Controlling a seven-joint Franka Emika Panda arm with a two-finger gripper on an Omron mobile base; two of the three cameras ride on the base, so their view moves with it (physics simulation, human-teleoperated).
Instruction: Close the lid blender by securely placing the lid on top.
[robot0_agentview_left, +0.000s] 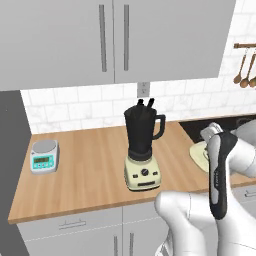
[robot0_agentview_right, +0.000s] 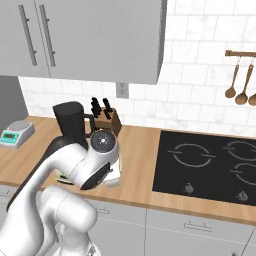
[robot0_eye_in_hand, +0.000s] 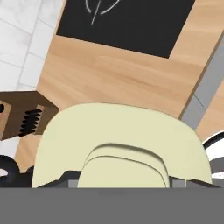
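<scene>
Above the worktop (robot0_agentview_left: 75, 175), right of the blender (robot0_agentview_left: 142, 147), the lid (robot0_agentview_left: 198, 154) is held in the hand. The jar mouth is uncovered, so carrying it over and seating remain. The pincer is clamped on the lid.

The white arm (robot0_agentview_left: 220, 175) is seen bent at the elbow and folded low in front of the base, the hand pointed downward.
</scene>
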